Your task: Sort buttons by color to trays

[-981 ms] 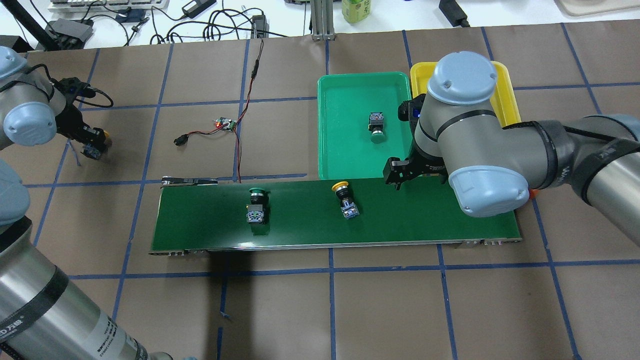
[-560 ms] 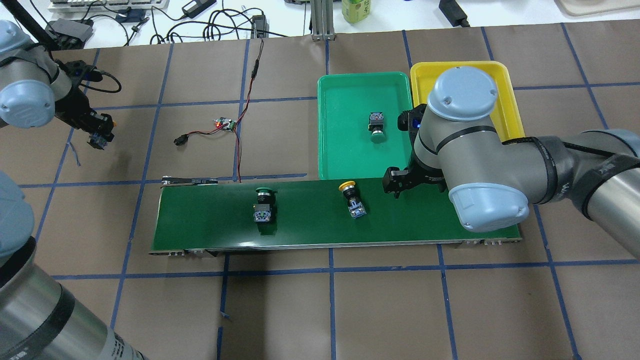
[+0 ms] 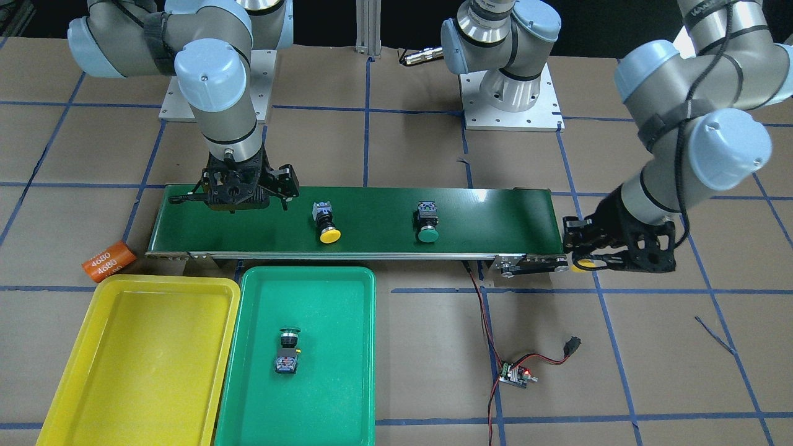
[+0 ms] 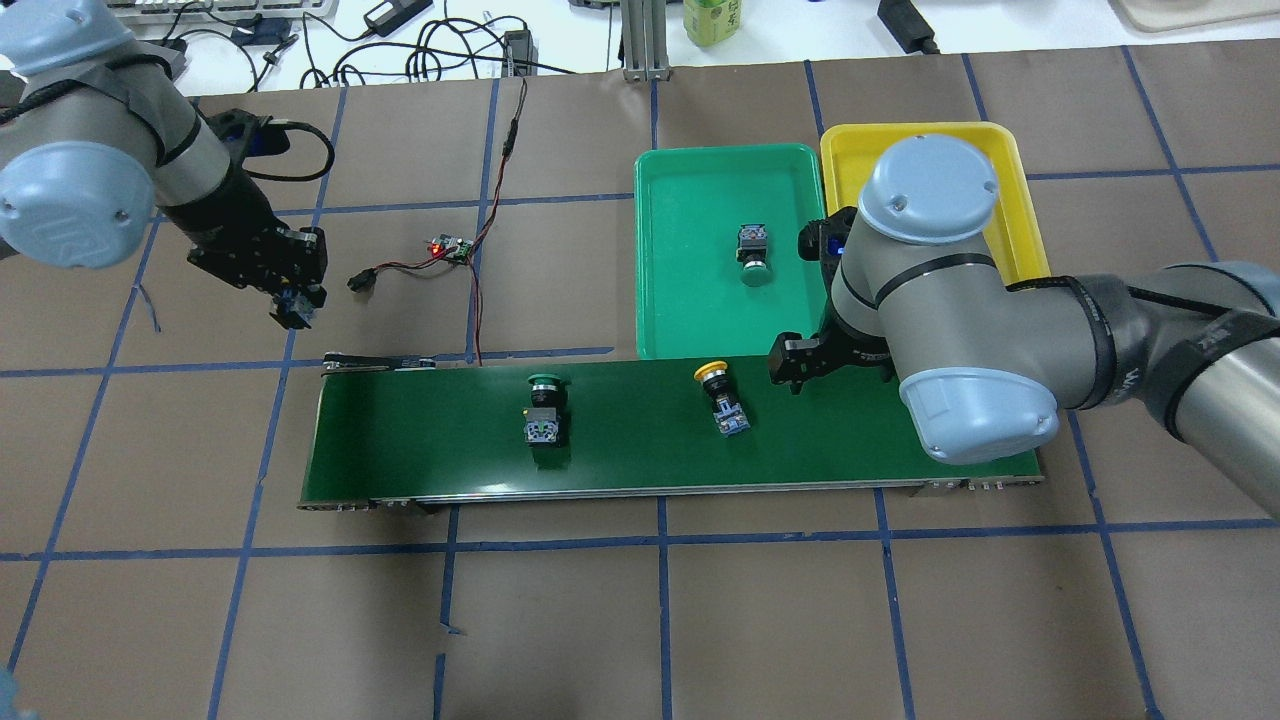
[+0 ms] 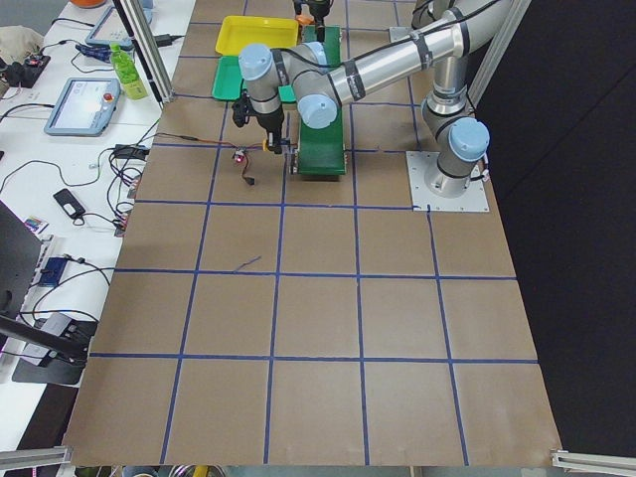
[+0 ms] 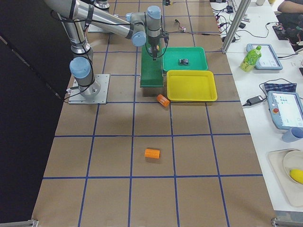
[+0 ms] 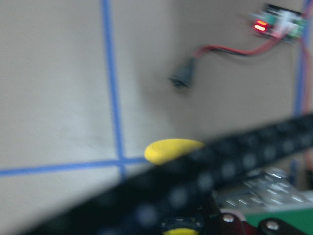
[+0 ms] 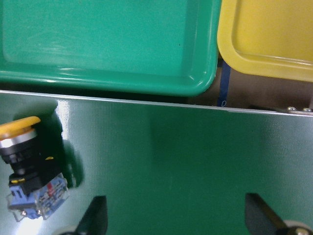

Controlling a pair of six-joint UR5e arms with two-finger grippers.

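Observation:
My left gripper is shut on a yellow button, held just off the left end of the belt; its cap also shows in the left wrist view. My right gripper is open and empty, low over the belt's right part, fingertips wide apart. A second yellow button lies on the belt just left of it, also seen in the right wrist view. A green button lies mid-belt. Another green button lies in the green tray. The yellow tray holds nothing.
The long dark-green conveyor belt crosses the table in front of both trays. A small wired circuit board lies behind the belt's left part. An orange cylinder marked 4680 lies by the yellow tray; another lies far off.
My left arm has swung right towards the belt's left end with the yellow button. Both buttons on the belt have moved right. My right gripper has barely moved.

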